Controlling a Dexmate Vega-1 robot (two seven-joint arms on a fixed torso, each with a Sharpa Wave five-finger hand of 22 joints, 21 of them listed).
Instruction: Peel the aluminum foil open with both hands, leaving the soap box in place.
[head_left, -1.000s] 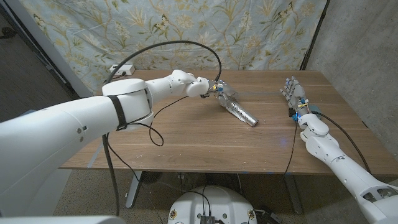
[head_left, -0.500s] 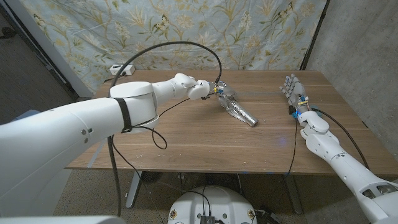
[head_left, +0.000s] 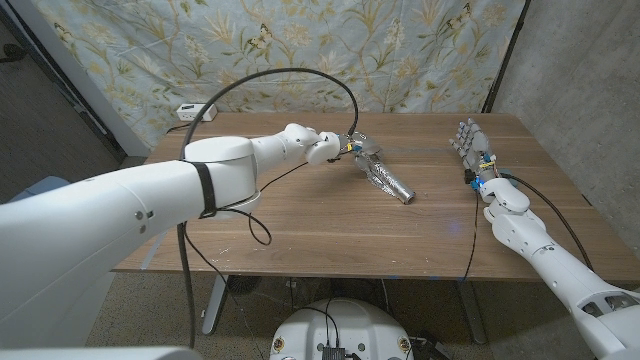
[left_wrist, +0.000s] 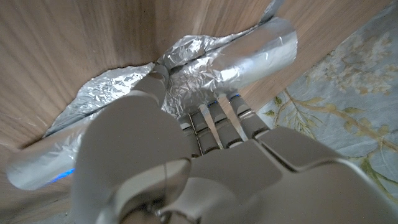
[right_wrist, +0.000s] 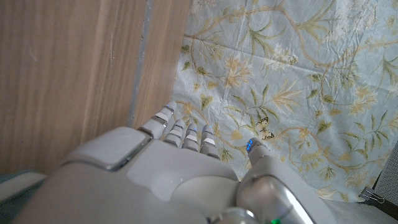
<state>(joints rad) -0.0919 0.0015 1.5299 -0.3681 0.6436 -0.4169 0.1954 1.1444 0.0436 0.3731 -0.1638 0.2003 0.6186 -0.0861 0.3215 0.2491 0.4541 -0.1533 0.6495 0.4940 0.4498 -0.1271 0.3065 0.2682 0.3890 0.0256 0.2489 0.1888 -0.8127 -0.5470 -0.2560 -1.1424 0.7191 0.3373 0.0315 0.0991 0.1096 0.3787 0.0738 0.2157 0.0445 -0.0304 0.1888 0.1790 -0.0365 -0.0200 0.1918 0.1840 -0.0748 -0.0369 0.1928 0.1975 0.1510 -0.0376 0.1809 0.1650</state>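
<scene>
Centrally on the wooden table (head_left: 300, 225), slightly toward one o'clock from its middle, lies the aluminum foil (head_left: 388, 182), a partly creased silver roll whose long axis runs from ten o'clock down to four o'clock in the head view. The soap box cannot be made out under the wrap.

The left hand (head_left: 358, 150) is on the roll's ten-o'clock end. In the left wrist view its fingers (left_wrist: 214, 118) press into creased foil between two rolled edges, but whether they actually pinch a fold cannot be told.

The right hand (head_left: 470, 145) stands on edge well apart, at three o'clock from the foil, fingers extended and slightly spread, grasping nothing; the right wrist view shows its fingers (right_wrist: 183, 134) pointing past the table edge toward the floral curtain (head_left: 300, 50).

Assessment: the wrap looks partly loosened. The free four-o'clock end faces the right hand, which must travel toward nine o'clock to reach it. Pulling along the long axis risks dragging the box.
</scene>
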